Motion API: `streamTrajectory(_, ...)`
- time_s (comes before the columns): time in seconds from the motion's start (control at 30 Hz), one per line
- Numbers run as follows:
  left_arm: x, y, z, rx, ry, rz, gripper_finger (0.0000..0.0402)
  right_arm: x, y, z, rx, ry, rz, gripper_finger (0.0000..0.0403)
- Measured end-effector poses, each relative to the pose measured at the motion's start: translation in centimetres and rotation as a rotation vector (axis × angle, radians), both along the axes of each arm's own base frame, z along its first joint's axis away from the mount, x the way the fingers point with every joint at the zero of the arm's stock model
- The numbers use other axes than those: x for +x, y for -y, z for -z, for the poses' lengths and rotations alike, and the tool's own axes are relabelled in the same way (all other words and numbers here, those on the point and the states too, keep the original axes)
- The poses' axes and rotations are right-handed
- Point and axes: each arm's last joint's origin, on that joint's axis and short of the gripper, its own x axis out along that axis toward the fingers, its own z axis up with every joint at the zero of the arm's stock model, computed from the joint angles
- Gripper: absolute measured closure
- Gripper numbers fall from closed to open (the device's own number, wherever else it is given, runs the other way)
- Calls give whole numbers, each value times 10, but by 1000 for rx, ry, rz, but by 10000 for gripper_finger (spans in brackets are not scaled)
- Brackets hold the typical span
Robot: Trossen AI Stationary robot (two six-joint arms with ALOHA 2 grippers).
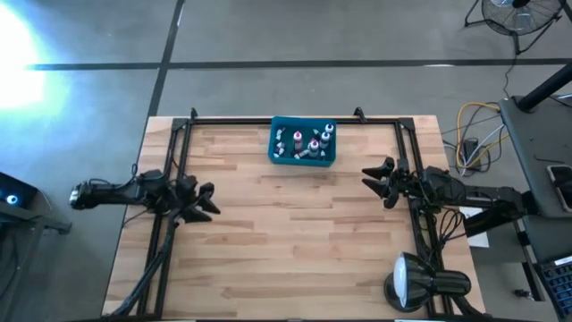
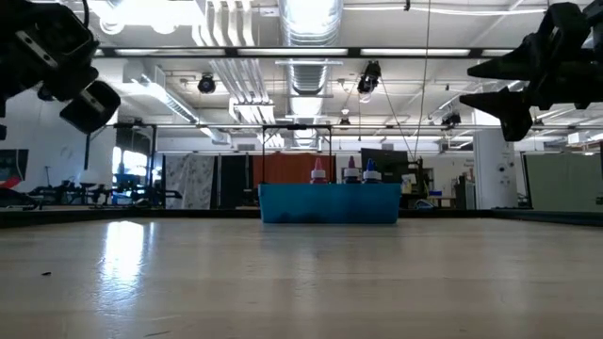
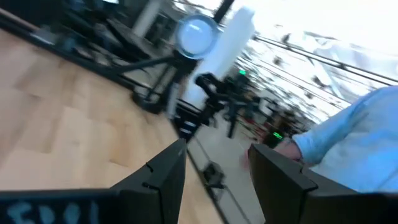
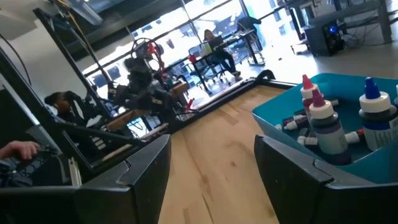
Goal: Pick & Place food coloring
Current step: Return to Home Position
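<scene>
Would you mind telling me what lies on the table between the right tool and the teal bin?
Nothing: in the high view the wooden table between the open right tool and the teal bin is bare. The right wrist view agrees.

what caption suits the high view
Small red- and blue-tipped food coloring bottles in the teal plastic bin; left arm and right arm at either side, jaws open

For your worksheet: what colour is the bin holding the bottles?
The bin is teal, clearest in the right wrist view.

Left pincer point(image 3: 217, 149) gapes above wooden table point(image 3: 56, 124); lamp point(image 3: 196, 34) beyond.
</scene>
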Motion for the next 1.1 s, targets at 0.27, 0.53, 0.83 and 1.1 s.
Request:
streamTrajectory(0.27, -1, 5, 1, 0, -6, 56, 250, 0, 0, 0, 0, 1, 0, 179)
streamTrajectory(0.53, 0, 4, 2, 74, 21, -13, 250, 0, 0, 0, 0, 1, 0, 179)
streamTrajectory(0.83, 3, -4, 6, 484, 83, -342, 250, 0, 0, 0, 0, 1, 0, 179)
streamTrajectory(1.1, 3, -16, 8, 455, 28, -468, 250, 0, 0, 0, 0, 1, 0, 179)
